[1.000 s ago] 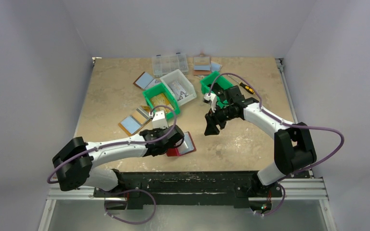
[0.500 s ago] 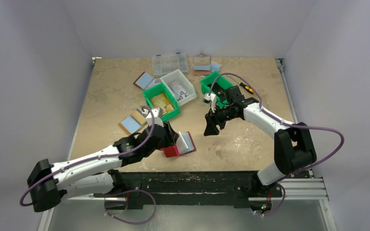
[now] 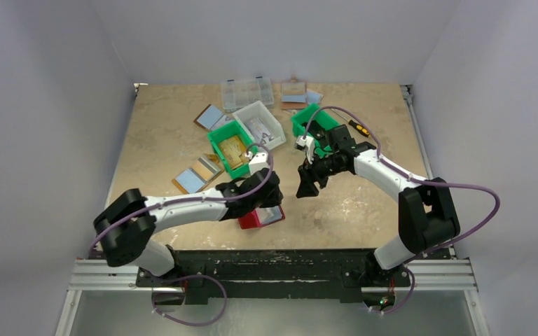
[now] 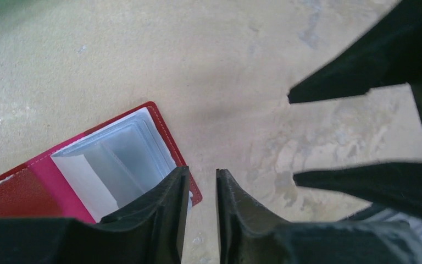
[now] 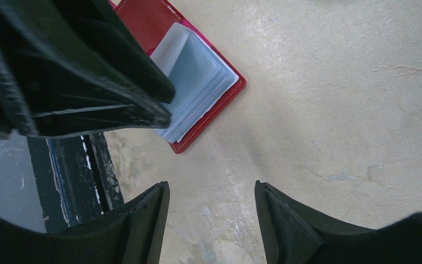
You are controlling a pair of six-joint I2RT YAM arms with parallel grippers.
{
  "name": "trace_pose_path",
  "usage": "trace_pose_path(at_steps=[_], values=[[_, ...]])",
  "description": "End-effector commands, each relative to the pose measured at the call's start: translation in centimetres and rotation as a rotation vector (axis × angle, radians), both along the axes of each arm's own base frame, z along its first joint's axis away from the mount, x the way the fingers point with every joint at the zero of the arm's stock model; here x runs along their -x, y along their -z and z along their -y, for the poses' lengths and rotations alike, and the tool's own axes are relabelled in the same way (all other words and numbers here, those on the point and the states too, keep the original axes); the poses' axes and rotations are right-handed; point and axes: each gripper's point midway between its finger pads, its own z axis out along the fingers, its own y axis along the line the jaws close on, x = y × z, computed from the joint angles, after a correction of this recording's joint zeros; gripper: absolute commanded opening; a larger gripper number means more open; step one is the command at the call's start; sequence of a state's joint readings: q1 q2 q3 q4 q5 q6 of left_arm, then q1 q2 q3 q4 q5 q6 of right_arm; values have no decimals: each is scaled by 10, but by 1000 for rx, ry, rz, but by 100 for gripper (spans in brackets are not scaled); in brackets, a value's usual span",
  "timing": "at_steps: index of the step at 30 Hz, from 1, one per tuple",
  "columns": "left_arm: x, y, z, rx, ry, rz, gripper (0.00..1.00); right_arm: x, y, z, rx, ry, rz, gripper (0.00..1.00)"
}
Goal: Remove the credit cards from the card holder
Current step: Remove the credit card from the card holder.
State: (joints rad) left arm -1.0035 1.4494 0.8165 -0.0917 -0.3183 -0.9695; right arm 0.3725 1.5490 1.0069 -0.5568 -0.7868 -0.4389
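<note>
Seen from above, the left wrist [image 3: 256,190] covers most of the card holder [image 3: 253,221]; only a red corner and a pale strip show. In the left wrist view, the fingers [image 4: 154,220] and the frame's edge cut the holder off. Its clear sleeves [image 5: 198,77] look empty. The green bin's [image 3: 214,145] contents are too small to make out.

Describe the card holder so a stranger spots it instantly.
On the tan table, look at the near edge's middle, under the left gripper. The open bifold card holder lies there: red-rimmed, unlike the tan-rimmed bifolds farther back.
</note>
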Motion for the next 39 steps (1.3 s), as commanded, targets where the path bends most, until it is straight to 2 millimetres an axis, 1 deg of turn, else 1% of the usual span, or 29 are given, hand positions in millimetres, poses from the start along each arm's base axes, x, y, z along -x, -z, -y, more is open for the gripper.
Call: trace_pose_path(at_steps=[1, 5, 8, 11, 15, 17, 21, 28, 32, 36, 39], values=[[-16, 7, -9, -117, -175, -73, 25, -8, -14, -4, -28, -11, 44, 66], [-13, 25, -11, -194, -185, -133, 21, -8, -14, -5, -30, -13, 41, 66], [-8, 33, -15, -236, -172, -158, 18, -8, -13, -5, -28, -13, 43, 66], [-4, 39, -24, -275, -178, -176, 16, -8, -13, -4, -27, -12, 44, 66], [2, 40, -39, -303, -202, -179, 15, -8, -12, -4, -26, -11, 41, 66], [4, 36, -45, -293, -211, -170, 15, -8, -12, -4, -26, -11, 41, 66], [11, 39, -57, -283, -224, -167, 15, -9, -12, -4, -24, -10, 41, 66], [26, 59, -76, -307, -213, -189, 16, -4, -12, -6, -41, -26, 24, 67], [32, 66, -78, -275, -156, -170, 18, 0, -16, -9, -68, -47, 20, 67], [34, 64, -67, -168, -64, -106, 20, 5, -17, -15, -105, -55, -4, 67], [36, 62, -70, -120, -49, -61, 20, 10, -19, -26, -137, -62, -38, 67]])
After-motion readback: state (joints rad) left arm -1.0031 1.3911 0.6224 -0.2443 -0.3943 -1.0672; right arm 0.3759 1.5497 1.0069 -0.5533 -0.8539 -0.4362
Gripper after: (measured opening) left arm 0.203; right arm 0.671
